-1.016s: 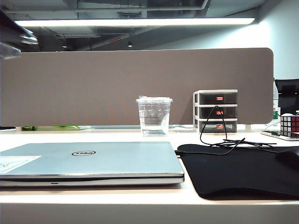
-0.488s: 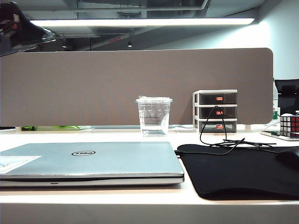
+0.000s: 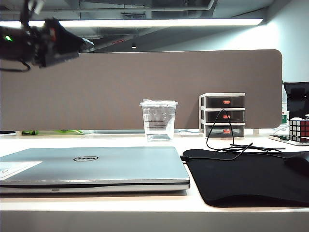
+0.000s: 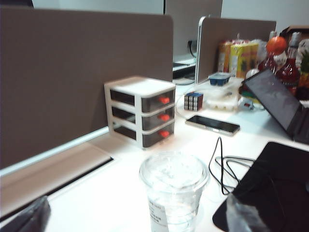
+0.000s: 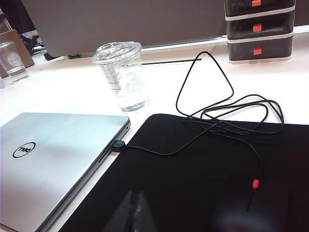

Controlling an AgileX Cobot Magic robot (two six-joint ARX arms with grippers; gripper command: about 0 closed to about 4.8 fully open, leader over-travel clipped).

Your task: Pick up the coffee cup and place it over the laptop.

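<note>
— Near the back edge of the bench (image 3: 145, 205), what stands there?
— The coffee cup (image 3: 159, 120), upright and lidded, just behind the closed laptop (image 3: 91, 166), close to its rear right corner.
— And the left gripper (image 4: 140, 220)?
— High at the upper left, well above the laptop, with the cup ahead in its wrist view; fingers (image 4: 29, 220) spread wide, holding nothing.
— The right gripper (image 5: 133, 212)?
— Over the black mouse pad (image 3: 246, 179); only a blurred fingertip shows, so I cannot tell.

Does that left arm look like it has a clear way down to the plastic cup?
Probably yes. The left gripper hangs open higher than the coffee cup and to its left, nothing lies between them, and the drawer unit and cable stand off to the side.
</note>
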